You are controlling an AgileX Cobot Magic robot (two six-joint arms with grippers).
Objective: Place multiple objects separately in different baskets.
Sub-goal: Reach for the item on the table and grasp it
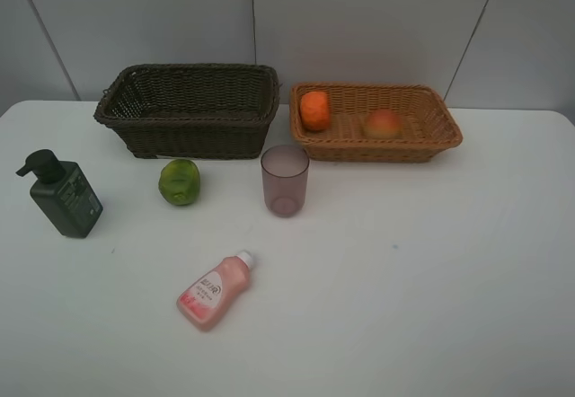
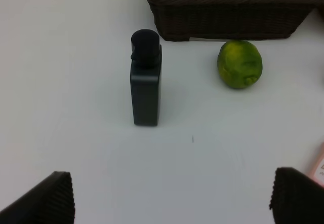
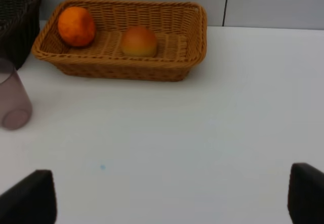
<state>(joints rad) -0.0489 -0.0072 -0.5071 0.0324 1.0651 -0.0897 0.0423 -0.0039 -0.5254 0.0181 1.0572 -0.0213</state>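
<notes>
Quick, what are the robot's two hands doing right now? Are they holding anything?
Left gripper: open, holding nothing.
Right gripper: open, holding nothing.

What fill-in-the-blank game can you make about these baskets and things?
With the tangerine and the peach, the tan basket holds ____ fruits.
The citrus on the table is coloured ____.
The pink bottle lies on its ____.
Missing words: two, green, side.
</notes>
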